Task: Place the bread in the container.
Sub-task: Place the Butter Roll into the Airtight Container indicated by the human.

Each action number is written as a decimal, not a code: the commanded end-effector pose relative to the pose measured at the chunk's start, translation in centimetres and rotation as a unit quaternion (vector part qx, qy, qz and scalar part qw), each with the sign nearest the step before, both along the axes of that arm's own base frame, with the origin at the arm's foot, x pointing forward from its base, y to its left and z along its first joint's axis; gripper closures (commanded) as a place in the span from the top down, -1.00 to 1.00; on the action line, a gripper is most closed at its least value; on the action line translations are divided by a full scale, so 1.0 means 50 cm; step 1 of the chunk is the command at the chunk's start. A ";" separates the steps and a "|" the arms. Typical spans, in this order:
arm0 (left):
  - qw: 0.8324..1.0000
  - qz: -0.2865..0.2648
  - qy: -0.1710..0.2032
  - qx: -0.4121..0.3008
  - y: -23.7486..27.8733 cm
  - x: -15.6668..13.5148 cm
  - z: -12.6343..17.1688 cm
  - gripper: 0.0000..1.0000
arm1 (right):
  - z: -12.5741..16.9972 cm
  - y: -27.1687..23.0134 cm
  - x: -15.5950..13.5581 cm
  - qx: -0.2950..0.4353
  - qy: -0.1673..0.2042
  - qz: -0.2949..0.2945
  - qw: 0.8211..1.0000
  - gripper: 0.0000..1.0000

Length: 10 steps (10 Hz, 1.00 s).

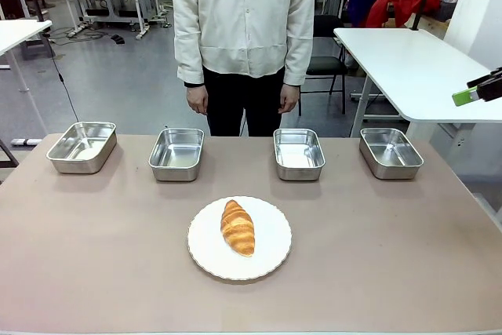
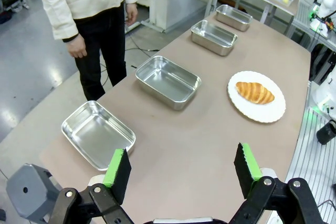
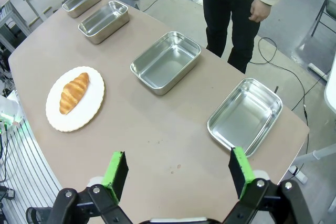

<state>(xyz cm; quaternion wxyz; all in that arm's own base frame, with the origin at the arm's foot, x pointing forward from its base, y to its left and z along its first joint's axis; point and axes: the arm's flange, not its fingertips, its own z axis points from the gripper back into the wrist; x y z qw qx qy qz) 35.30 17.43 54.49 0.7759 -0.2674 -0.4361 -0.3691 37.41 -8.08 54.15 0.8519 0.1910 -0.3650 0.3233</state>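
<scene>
The bread (image 1: 238, 227) lies on the plate (image 1: 274, 242) toward the table's (image 1: 392, 256) near edge, while the left gripper (image 2: 181, 153) and right gripper (image 3: 177, 155) gape empty.

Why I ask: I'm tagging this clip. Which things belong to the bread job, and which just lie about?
Job: bread, lying on the plate; four steel containers, all empty, target unclear; left gripper and right gripper, both open.
Lying about: white plate under the bread; person's hands, hanging at the far side; white table behind.
</scene>
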 end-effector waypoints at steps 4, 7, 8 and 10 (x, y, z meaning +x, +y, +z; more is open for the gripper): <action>1.000 -0.004 -0.005 0.000 -0.002 -0.002 0.000 1.00 | -0.003 -0.001 0.001 0.006 -0.006 0.006 1.000 1.00; 1.000 -0.004 -0.005 0.000 -0.002 -0.002 0.000 1.00 | -0.003 -0.001 0.001 0.006 -0.006 0.006 1.000 1.00; 1.000 -0.004 -0.005 0.000 -0.002 -0.002 0.000 1.00 | -0.003 -0.001 0.001 0.006 -0.006 0.006 1.000 1.00; 1.000 -0.004 -0.005 0.000 -0.002 -0.002 0.000 1.00 | -0.003 -0.001 0.001 0.006 -0.006 0.006 1.000 1.00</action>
